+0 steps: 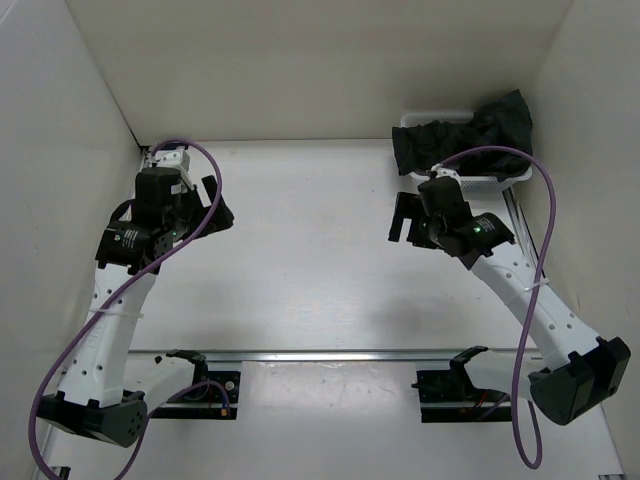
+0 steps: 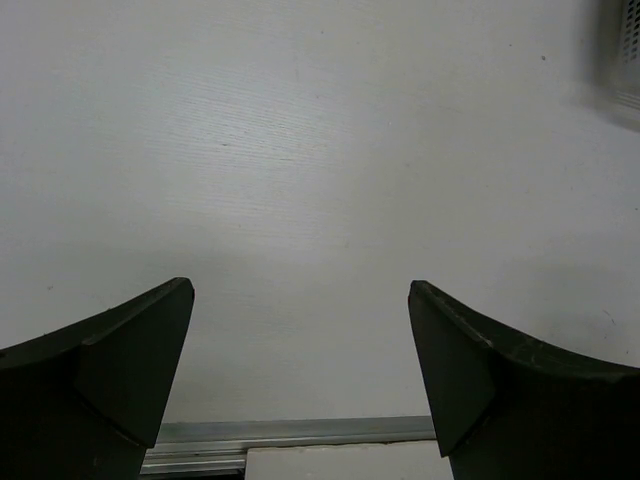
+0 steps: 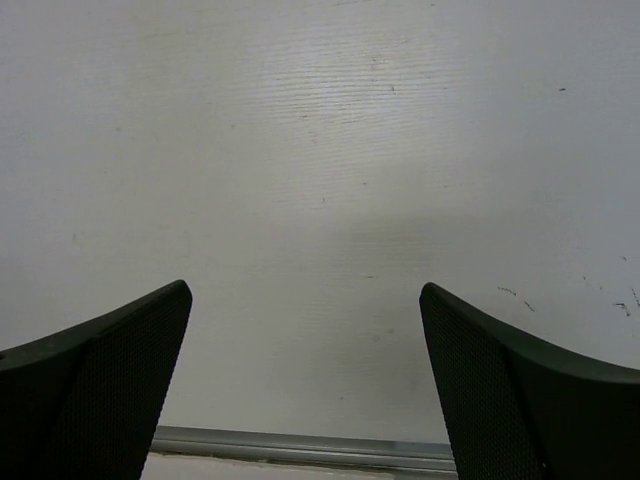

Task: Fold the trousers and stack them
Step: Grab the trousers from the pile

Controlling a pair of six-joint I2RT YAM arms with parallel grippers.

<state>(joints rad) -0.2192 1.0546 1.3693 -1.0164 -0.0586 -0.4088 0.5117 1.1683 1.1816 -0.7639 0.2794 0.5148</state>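
This is a robotics lab test cell rather than a home or shop. A white table is boxed in by plain white panels at the back and on both sides. The left arm and right arm, both white, are mounted at the near edge by an aluminium rail, with purple cables looping loose. The only everyday things are a white mesh basket and the black trousers in it, in the far right corner.

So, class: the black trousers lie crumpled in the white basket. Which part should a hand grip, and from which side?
Probably the raised fold at the top of the trousers, pinched from above: they sit heaped in the basket, whose walls block a side approach. The open right hand is nearest.
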